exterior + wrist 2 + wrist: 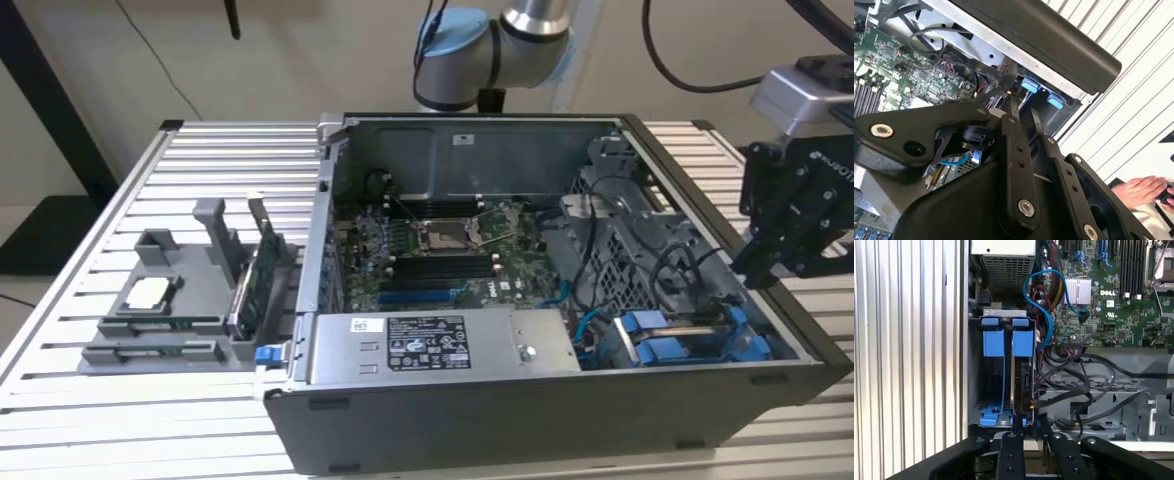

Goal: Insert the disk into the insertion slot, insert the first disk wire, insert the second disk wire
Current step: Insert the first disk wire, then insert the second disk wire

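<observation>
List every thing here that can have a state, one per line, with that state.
Computer case, open, side panel off.
Disk, seated on edge in the drive bay.
End effector, poised at the bay's end; contact unclear.
Circuit card, upright in the grey tray.
Processor chip, lying flat in that tray.
</observation>
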{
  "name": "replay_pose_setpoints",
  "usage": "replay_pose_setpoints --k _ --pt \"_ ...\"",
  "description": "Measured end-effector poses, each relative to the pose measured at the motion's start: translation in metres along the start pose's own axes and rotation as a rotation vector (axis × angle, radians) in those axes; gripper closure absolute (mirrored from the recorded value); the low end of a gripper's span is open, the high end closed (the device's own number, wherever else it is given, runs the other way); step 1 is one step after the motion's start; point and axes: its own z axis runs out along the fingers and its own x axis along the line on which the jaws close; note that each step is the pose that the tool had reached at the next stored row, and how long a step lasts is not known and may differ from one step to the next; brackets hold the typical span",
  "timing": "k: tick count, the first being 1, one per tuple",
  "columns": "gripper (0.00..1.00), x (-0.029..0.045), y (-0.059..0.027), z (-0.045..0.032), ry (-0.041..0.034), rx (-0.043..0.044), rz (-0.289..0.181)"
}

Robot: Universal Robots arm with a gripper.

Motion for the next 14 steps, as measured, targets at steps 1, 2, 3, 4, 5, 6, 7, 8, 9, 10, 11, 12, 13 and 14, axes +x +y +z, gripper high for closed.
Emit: replay_pose_setpoints --k 1,2,3,4,5,6,7,8,9,10,11,12,13,14 --pt "0.74 -0.0001 -0.0010 -0.0005 0.0001 -0.0013 0.000" --pt "0.74 -0.0002 -0.0019 -0.0010 0.0001 -0.0025 0.000" --pt "0.74 -0.0003 -0.0028 -0.0016 0.0003 -0.0038 0.000" --pt "0.74 -0.0004 -0.0037 -0.0022 0.0004 -0.0050 0.000" --pt "0.74 -0.0005 -0.0044 -0.0028 0.0004 -0.0058 0.000" --pt "0.74 -0.0006 -0.0050 -0.0034 0.0003 -0.0065 0.000" --pt "0.74 -0.0007 -0.0054 -0.0042 0.0004 -0.0071 0.000" --pt "0.74 -0.0009 -0.0059 -0.0052 0.0008 -0.0077 0.000" --pt "0.74 -0.0012 -0.0061 -0.0064 0.0012 -0.0080 0.000" --pt "0.74 -0.0014 -0.0063 -0.0075 0.0014 -0.0083 0.000" --pt "0.74 -0.0019 -0.0066 -0.0082 0.0015 -0.0085 0.000" --pt "0.74 -0.0022 -0.0070 -0.0083 0.0013 -0.0085 0.000" --pt "0.74 -0.0023 -0.0075 -0.0083 0.0015 -0.0085 0.000" --pt "0.74 -0.0025 -0.0078 -0.0082 0.0013 -0.0085 0.000"
